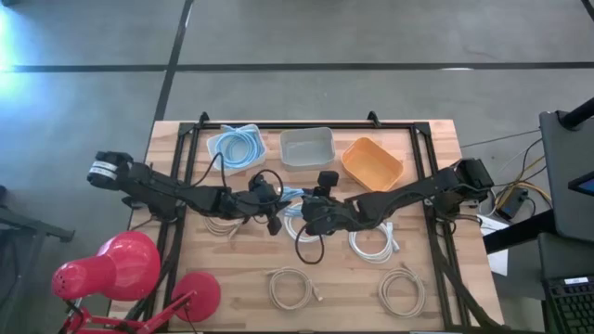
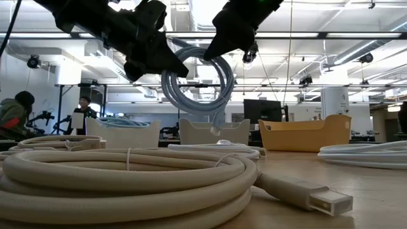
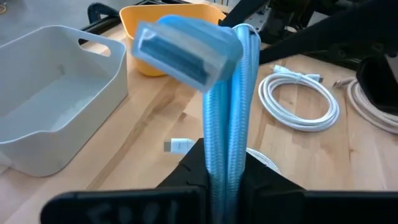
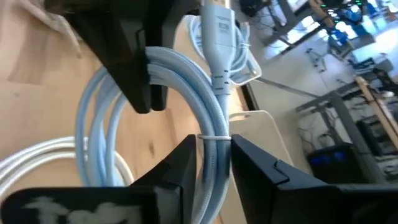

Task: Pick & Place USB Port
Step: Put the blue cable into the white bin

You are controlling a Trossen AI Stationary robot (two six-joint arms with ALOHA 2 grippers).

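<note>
Coiled light-blue USB cable point(image 2: 196, 83), held aloft

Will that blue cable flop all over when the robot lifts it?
Probably only a little. The blue cable hangs in the air as a tidy loop, seemingly bound by a thin tie, so it likely keeps its shape. Its loose plug end dangles below and may swing. Both the left gripper and right gripper pinch it, so it seems light.

1. Blue cable point(image 1: 290, 196): mostly hidden beneath both arms at desk centre.
2. Red lamp point(image 1: 111, 269): cut off at desk's near-left corner.
3. Distant people point(image 2: 16, 111): blurred.
</note>
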